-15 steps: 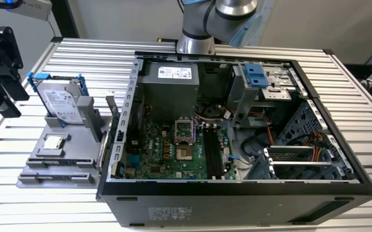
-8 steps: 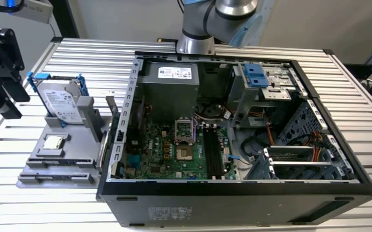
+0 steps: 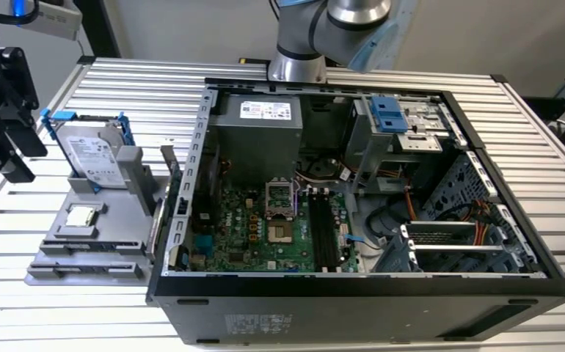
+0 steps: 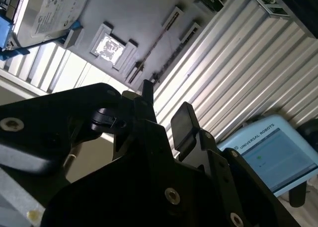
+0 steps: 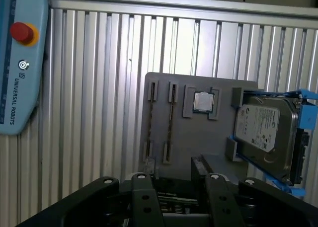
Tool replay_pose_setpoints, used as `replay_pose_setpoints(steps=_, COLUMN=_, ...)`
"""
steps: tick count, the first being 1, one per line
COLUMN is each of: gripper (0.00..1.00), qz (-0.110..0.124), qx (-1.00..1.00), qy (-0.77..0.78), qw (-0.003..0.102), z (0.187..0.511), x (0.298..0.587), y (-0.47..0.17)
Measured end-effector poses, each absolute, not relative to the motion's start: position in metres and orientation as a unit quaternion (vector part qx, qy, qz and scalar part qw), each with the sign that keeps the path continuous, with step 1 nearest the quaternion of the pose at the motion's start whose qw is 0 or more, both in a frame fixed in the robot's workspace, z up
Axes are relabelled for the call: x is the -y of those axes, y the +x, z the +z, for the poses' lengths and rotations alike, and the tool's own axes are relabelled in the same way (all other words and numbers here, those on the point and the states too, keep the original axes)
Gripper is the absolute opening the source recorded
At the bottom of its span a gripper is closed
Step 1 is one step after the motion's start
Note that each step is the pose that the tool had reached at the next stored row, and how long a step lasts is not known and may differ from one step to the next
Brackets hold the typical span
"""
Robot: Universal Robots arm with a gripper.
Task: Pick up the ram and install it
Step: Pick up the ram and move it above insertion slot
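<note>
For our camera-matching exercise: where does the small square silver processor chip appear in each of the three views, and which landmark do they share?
Exterior view: the processor chip lies on the gray holder at the exterior view's left, outside the computer case, just in front of the hard drive.
Second wrist view: the chip sits in its recess beside the hard drive.
First wrist view: the chip is beside the hard drive.
Shared landmark: the blue-bracketed hard drive.

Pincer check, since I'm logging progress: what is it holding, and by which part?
Nothing is held. The pincer is open with an empty gap, and the ram sits on edge in the grey tray.
</note>
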State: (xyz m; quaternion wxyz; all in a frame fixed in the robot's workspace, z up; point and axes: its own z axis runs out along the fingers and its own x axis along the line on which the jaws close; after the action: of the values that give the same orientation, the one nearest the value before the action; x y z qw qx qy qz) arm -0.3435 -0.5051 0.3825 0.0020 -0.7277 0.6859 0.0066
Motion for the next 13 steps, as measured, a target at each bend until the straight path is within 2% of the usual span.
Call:
replay_pose_setpoints(steps=9, gripper=1.0, qz=0.007, qx=-0.686, qy=-0.728, qw=0.002, z=0.379, x=0.505, y=-0.344)
replay_pose_setpoints(steps=13, gripper=1.0, qz=0.007, qx=-0.686, qy=-0.728, qw=0.002, z=0.364, x=0.505, y=-0.344)
